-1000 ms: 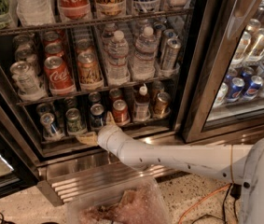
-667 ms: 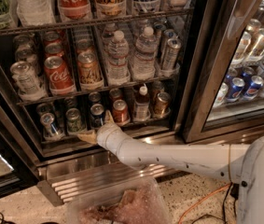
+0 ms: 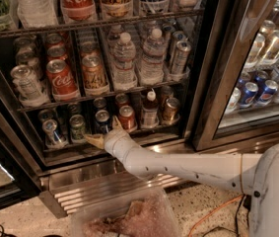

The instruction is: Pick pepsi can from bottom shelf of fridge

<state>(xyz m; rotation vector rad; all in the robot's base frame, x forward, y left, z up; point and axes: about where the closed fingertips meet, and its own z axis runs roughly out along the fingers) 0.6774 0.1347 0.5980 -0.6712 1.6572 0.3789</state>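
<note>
1. The fridge (image 3: 198,83) stands open on a speckled floor (image 3: 198,206). Its slatted grille (image 3: 104,189) runs along the base. A clear plastic bin (image 3: 129,216) sits in front of the grille, and an orange cable (image 3: 213,215) lies on the floor.
2. The bottom shelf (image 3: 158,131) holds a row of cans and one bottle (image 3: 150,110).
3. The pepsi can (image 3: 103,122) stands upright near the shelf's front, its long axis vertical and its silver top up. It is between a green can (image 3: 77,127) and a red can (image 3: 127,118).
4. The gripper (image 3: 97,141) is at the shelf's front edge, just below and in front of the pepsi can. The white arm (image 3: 178,164) reaches in from the lower right.
5. The gripper is wide, but I cannot tell whether it touches the can.
</note>
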